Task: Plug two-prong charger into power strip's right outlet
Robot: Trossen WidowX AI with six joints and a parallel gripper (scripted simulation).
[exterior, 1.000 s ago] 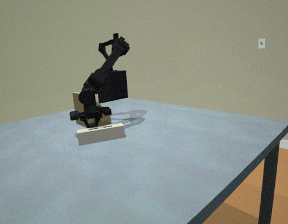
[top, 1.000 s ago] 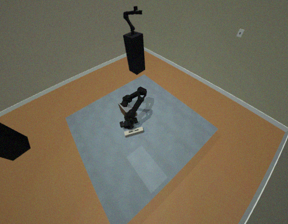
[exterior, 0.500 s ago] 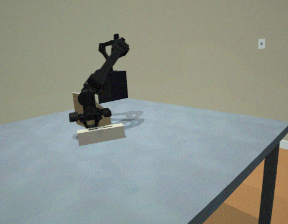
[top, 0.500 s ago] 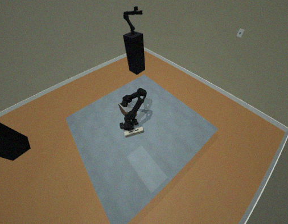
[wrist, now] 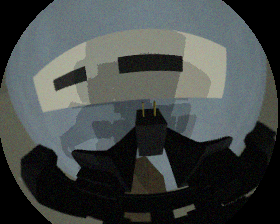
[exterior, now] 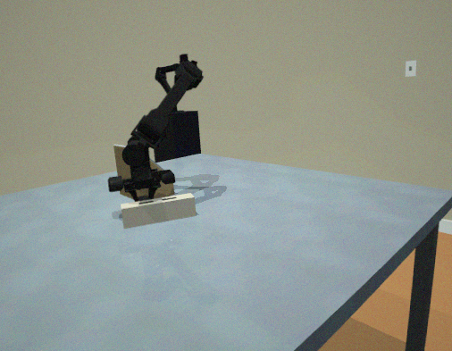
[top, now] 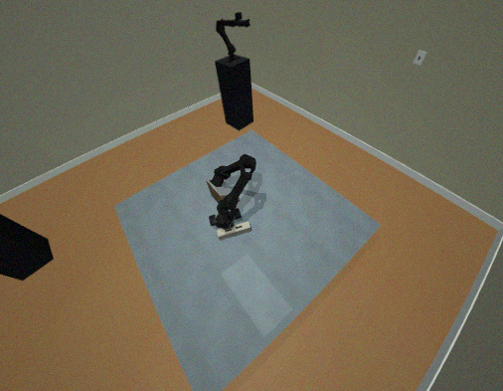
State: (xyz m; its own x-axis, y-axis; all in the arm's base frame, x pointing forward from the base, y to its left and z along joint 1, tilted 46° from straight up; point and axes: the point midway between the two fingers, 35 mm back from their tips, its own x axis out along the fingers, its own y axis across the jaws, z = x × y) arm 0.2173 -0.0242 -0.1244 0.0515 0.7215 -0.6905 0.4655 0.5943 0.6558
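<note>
The power strip (top: 234, 233) (exterior: 159, 214) (wrist: 205, 75) is a long cream block on the table, with two dark outlets in its top. In the wrist view the right outlet (wrist: 150, 63) is nearly straight ahead of the charger, and the left outlet (wrist: 70, 78) is off to the left. My gripper (exterior: 145, 196) (wrist: 148, 128) is shut on the black charger (wrist: 150, 131), low beside the strip's long side. Two thin brass prongs (wrist: 149, 109) stick out of the charger's far end and appear just short of the strip's near edge. The charger is hidden in the top and exterior views.
A tan upright board (top: 213, 189) (exterior: 121, 163) stands behind the gripper on the blue table (top: 314, 222) (exterior: 260, 253). A black pedestal (top: 236, 93) (exterior: 184, 134) with a second arm (top: 226, 35) (exterior: 163, 79) is beyond the table. Another black block (top: 21, 247) stands at the left.
</note>
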